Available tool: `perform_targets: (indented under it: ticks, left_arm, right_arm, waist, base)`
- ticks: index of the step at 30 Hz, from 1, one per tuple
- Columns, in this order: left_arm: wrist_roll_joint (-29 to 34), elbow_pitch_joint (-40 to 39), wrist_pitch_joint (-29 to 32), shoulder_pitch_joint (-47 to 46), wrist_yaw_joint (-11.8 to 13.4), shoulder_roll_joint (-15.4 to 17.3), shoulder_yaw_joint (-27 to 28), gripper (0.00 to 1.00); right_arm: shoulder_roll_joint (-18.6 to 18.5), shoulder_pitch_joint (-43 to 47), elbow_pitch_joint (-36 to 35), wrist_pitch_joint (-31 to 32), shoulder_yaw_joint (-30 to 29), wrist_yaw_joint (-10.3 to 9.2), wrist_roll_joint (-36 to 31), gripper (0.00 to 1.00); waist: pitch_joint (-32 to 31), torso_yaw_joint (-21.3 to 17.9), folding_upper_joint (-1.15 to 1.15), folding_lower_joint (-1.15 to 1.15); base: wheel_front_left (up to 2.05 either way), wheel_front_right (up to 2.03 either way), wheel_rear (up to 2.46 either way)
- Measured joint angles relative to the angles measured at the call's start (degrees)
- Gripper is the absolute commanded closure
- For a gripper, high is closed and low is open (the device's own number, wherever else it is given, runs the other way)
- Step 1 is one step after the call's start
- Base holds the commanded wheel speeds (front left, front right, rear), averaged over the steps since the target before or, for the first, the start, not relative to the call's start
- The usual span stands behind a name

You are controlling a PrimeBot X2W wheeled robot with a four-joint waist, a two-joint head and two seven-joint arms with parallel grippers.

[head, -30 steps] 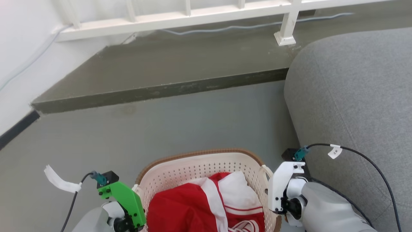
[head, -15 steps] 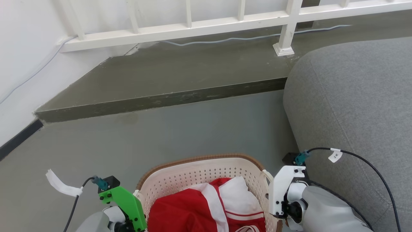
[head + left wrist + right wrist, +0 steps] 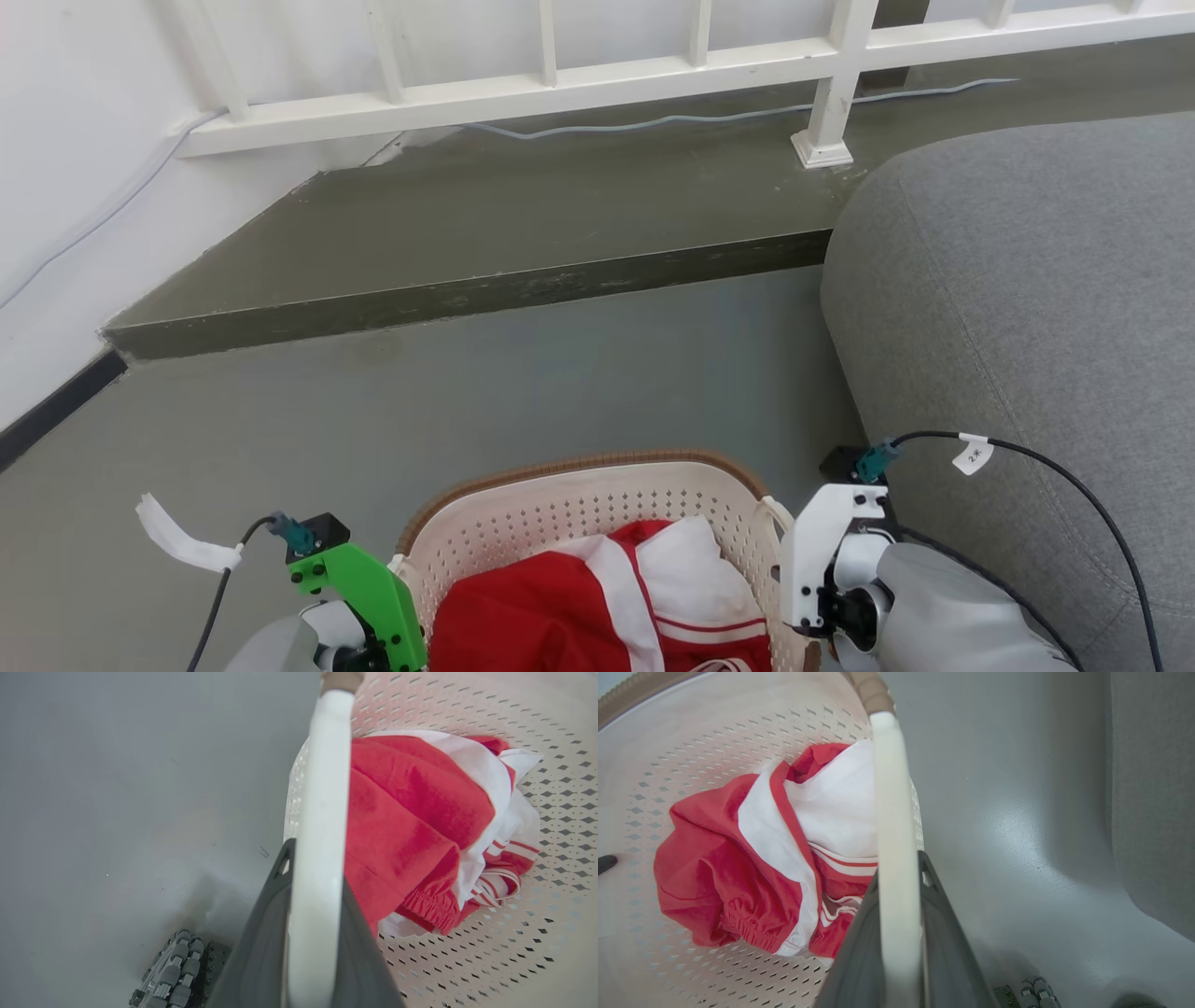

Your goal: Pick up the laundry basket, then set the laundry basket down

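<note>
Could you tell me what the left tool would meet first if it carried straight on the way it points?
The left tool, shut on the white handle of the laundry basket, points down its side wall; probably that wall first, then the floor. Depth is unclear.

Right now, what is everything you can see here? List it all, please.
laundry basket: one, cream with brown rim, bottom centre
clothing: one bundle, red and white, inside the laundry basket
sofa: one, grey, right side
railing: one, white, across the top
step: one, dark grey, below the railing
cable: one, pale, along the railing's foot
left end effector: one, dark fingers, shut on left handle
right end effector: one, dark fingers, shut on right handle
</note>
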Motion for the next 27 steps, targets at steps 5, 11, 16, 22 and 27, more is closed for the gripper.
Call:
perform_targets:
  ticks: [5, 11, 16, 22, 27]
  left_arm:
    - [0.0, 0.0, 0.0, 0.3, 0.5, -0.1, 0.0, 1.0]
    - [0.0, 0.0, 0.1, 0.8, 0.5, -0.1, -0.1, 1.0]
    - [0.0, 0.0, 0.1, 0.8, 0.5, -0.2, -0.3, 1.0]
    - [0.0, 0.0, 0.3, 0.9, 0.6, -0.2, -0.4, 1.0]
    - [0.0, 0.0, 0.3, 0.9, 1.0, -0.3, -0.4, 1.0]
  right_arm:
    - [0.0, 0.3, 0.0, 0.0, 0.2, 0.0, 0.2, 1.0]
    - [0.0, 0.5, 0.1, 0.2, 0.2, 0.0, 0.4, 1.0]
    - [0.0, 0.6, 0.2, 0.2, 0.2, 0.0, 0.4, 1.0]
    - [0.0, 0.7, 0.3, 0.2, 0.2, 0.0, 0.4, 1.0]
    - [0.0, 0.7, 0.3, 0.2, 0.3, -0.01, 0.4, 1.0]
  waist:
    - [-0.1, 0.0, 0.0, 0.0]
    - [-0.2, 0.1, 0.0, 0.0]
    - [-0.3, 0.3, 0.0, 0.0]
    - [-0.3, 0.6, 0.0, 0.0]
    - [0.0, 0.8, 0.0, 0.0]
  base:
    - [0.0, 0.0, 0.0]
    - [0.0, 0.0, 0.0]
    - [0.0, 0.0, 0.0]
    - [0.0, 0.0, 0.0]
    - [0.0, 0.0, 0.0]
